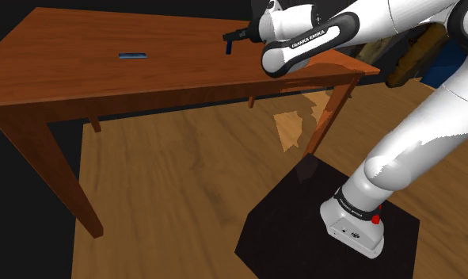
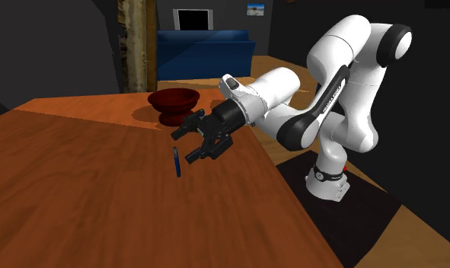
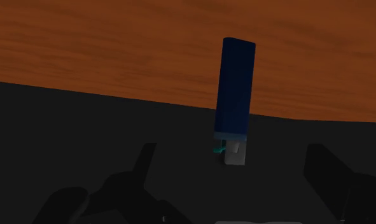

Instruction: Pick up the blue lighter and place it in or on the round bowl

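The blue lighter (image 1: 133, 55) stands upright on the brown wooden table (image 1: 58, 79), right at my gripper's fingertips in the shoulder view. In the second exterior view the lighter (image 2: 177, 162) stands on the table just in front of my gripper (image 2: 183, 146), which hovers over the table, open and holding nothing. The dark red round bowl (image 2: 173, 103) stands on the table just behind the gripper, near the far edge. In the wrist view the lighter (image 3: 234, 95), silver cap toward me, stands ahead between the spread black fingers (image 3: 145, 168) without touching them.
The table's edge (image 2: 292, 190) runs close beside the arm. My black stand (image 1: 327, 226) sits on the wooden floor below. A blue sofa (image 2: 204, 49) and a wooden post (image 2: 135, 46) stand beyond the table.
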`<control>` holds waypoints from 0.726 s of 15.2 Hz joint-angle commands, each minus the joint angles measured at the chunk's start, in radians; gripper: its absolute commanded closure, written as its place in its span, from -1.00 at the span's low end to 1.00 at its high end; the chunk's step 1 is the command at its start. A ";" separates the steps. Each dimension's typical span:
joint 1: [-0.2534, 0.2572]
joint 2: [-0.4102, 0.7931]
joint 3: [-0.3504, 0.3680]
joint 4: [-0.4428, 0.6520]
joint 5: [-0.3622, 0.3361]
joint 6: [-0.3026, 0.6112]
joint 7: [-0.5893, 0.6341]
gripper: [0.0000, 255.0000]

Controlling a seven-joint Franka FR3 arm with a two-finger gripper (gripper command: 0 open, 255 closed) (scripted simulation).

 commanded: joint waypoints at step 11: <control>-0.010 0.077 0.021 0.065 0.037 0.014 -0.034 -1.00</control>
